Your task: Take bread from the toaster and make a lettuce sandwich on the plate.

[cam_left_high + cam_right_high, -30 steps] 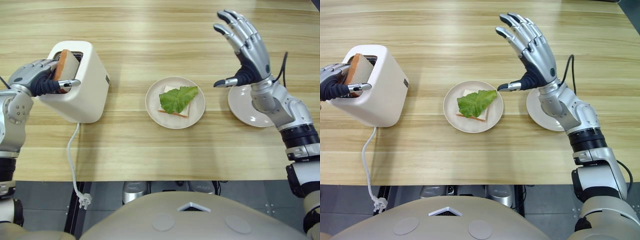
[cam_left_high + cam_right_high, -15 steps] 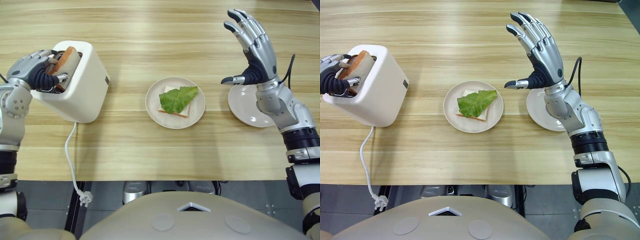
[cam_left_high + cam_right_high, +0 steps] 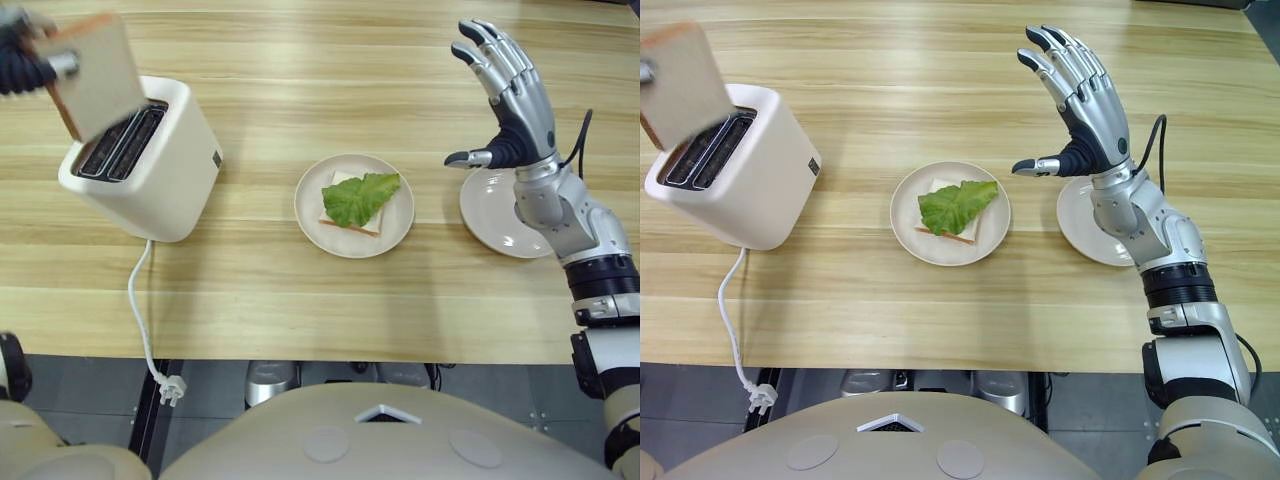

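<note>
Now, the stiff, brown-crusted toast slice (image 3: pixel 97 68) hangs clear above the glossy toaster (image 3: pixel 150 175), pinched at its edge by my left hand (image 3: pixel 22 62). I'd carry it level and lower it squarely onto the crinkled lettuce (image 3: pixel 360 197) on the round plate (image 3: pixel 305 215). My right hand (image 3: pixel 512 100) is spread over a smooth empty plate (image 3: pixel 490 225).

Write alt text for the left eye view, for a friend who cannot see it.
The robot's left hand holds a toast slice above the white toaster on a wooden table. A centre plate bears bread topped with a lettuce leaf; the right hand hangs open over a second plate.
</note>
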You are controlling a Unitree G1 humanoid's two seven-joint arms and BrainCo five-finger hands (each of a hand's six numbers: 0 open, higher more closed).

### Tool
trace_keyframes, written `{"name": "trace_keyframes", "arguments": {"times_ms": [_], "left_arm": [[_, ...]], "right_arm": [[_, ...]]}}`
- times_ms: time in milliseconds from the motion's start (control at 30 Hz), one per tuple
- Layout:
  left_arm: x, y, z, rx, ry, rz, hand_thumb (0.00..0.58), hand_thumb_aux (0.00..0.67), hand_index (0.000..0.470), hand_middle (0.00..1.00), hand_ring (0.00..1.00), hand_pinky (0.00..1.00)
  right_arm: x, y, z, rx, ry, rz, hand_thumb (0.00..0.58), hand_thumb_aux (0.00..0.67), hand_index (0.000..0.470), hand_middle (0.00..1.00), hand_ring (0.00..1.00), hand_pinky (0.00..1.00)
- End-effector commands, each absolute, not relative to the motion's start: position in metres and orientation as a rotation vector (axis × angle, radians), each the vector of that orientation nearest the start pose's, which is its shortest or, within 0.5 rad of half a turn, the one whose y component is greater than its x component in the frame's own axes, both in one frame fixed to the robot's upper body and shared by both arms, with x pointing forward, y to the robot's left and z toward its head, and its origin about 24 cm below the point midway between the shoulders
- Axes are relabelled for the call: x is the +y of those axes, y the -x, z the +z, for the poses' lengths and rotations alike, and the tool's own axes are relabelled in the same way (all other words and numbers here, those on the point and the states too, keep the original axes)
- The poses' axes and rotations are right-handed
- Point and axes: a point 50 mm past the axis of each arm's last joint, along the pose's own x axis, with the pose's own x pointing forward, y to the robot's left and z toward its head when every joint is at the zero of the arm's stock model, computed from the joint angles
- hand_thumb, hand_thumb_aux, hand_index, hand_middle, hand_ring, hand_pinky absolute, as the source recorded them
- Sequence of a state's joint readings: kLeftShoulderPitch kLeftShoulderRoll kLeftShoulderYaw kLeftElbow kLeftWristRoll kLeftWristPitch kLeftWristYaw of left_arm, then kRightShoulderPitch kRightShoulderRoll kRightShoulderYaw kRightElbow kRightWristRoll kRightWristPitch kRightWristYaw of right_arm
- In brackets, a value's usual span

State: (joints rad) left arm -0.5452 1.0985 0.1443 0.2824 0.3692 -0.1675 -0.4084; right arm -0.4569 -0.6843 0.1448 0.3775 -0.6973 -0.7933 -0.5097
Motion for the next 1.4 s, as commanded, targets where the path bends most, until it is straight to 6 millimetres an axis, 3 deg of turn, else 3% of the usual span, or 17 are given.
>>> {"name": "trace_keyframes", "arguments": {"times_ms": [33,133,233,567,733,833,1067,1400], "left_arm": [[0.317,-0.3,0.29,-0.205,-1.3,-0.056,0.58,0.67,0.46,1.0,1.0,1.0],[0.299,-0.306,0.292,-0.267,-1.172,-0.163,0.58,0.67,0.46,1.0,1.0,1.0],[0.269,-0.317,0.272,-0.277,-1.01,-0.354,0.58,0.67,0.46,1.0,1.0,1.0],[0.162,-0.336,0.16,-0.195,-0.595,-0.982,0.58,0.67,0.46,1.0,1.0,1.0],[0.133,-0.345,0.114,-0.108,-0.547,-1.116,0.58,0.67,0.46,1.0,1.0,1.0],[0.121,-0.349,0.097,-0.065,-0.572,-1.145,0.58,0.67,0.46,1.0,1.0,1.0],[0.096,-0.351,0.076,-0.037,-0.578,-1.193,0.58,0.67,0.46,1.0,1.0,1.0],[0.082,-0.363,0.085,-0.048,-0.55,-1.134,0.58,0.67,0.46,1.0,1.0,1.0]], "right_arm": [[-0.205,-0.297,0.16,-0.99,1.121,0.102,0.0,0.0,0.0,0.0,0.0,0.0],[-0.205,-0.298,0.158,-0.981,1.122,0.105,0.0,0.0,0.0,0.0,0.0,0.0],[-0.204,-0.299,0.158,-0.976,1.123,0.109,0.0,0.0,0.0,0.0,0.0,0.0],[-0.207,-0.306,0.154,-0.942,1.121,0.125,0.0,0.0,0.0,0.0,0.0,0.0],[-0.205,-0.307,0.152,-0.936,1.119,0.147,0.0,0.0,0.0,0.0,0.0,0.0],[-0.206,-0.307,0.151,-0.932,1.119,0.156,0.0,0.0,0.0,0.0,0.0,0.0],[-0.201,-0.305,0.142,-0.913,1.119,0.195,0.0,0.0,0.0,0.0,0.0,0.0],[-0.195,-0.306,0.132,-0.89,1.111,0.241,0.0,0.0,0.0,0.0,0.0,0.0]]}}
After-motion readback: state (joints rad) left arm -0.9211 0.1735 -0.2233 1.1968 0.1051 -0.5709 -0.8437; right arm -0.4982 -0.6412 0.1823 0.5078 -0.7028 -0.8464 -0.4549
